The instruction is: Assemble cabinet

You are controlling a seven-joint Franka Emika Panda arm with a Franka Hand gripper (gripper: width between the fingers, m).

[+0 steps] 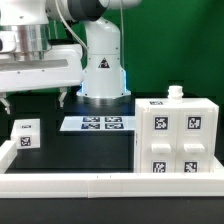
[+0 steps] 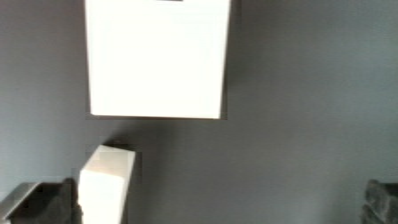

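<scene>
White and covered in tags, the cabinet [image 1: 180, 140] stands on the black tabletop [image 1: 90, 155] at 4 o'clock in the exterior view, well apart from the gripper [image 1: 35, 98]. The gripper hangs at 10 o'clock, jaws wide apart and empty. 1 small tagged cube [image 1: 25, 135] sits at 8 o'clock, and the marker board [image 1: 97, 123] lies near centre, between cube and cabinet.

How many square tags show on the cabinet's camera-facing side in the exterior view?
4 tags, in a two-by-two grid on the cabinet: upper left, upper right, lower left, lower right, by the exterior view's sides. Other faces may hide more.
</scene>
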